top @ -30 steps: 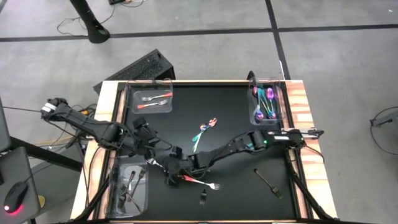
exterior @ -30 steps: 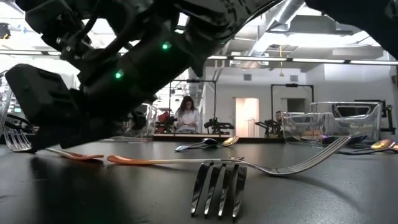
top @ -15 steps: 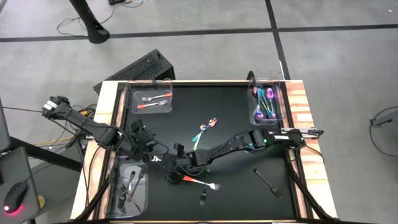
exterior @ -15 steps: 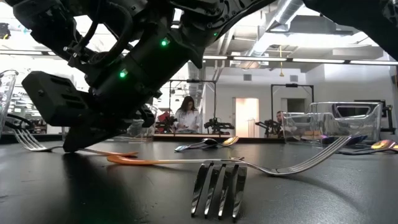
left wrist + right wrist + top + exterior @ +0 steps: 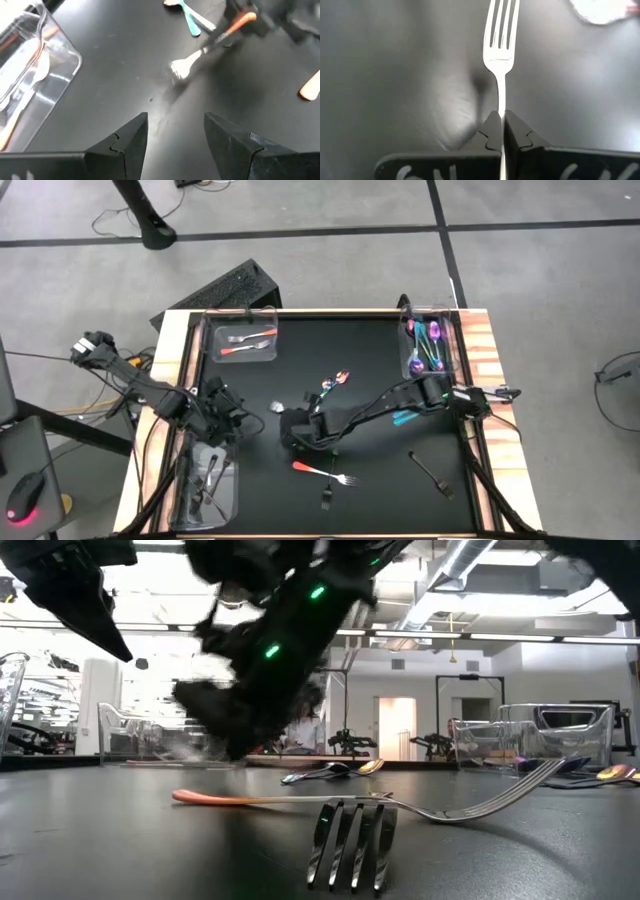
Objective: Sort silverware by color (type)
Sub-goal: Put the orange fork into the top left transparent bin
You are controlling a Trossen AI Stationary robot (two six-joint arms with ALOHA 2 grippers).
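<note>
Reaching in from the table's (image 5: 470, 340) right edge, the right arm (image 5: 375, 408) runs leftward across the black mat, bent low, with its gripper (image 5: 291, 423) near the middle. Right gripper: fingers (image 5: 492, 131) pinched together on the handle of a silver fork (image 5: 500, 35). Fork's long axis runs straight out from the gripper, tines leading, toward the left of the table; in the left wrist view its handle end shows orange (image 5: 242, 20), and the fork appears lifted over the mat.

Left arm (image 5: 130, 380) comes in from the left edge, elbow bent, its gripper (image 5: 222, 420) over the mat beside the near-left bin (image 5: 232, 490). Left gripper: fingers (image 5: 132, 135) spread apart, nothing between them.

Bins: far-left bin (image 5: 212, 350) holds orange-handled silver pieces; far-right bin (image 5: 408, 365) holds iridescent pieces; near-left bin holds dark pieces.

Loose on mat:
- orange-handled fork (image 5: 322, 472), near centre, long axis left-right, tines to the right.
- black fork (image 5: 432, 474), near right, lying diagonally.
- second black fork (image 5: 327, 498) at the near edge, tines toward the low camera.
- two iridescent pieces (image 5: 328, 390) at centre, just far of the right gripper, lying diagonally.
</note>
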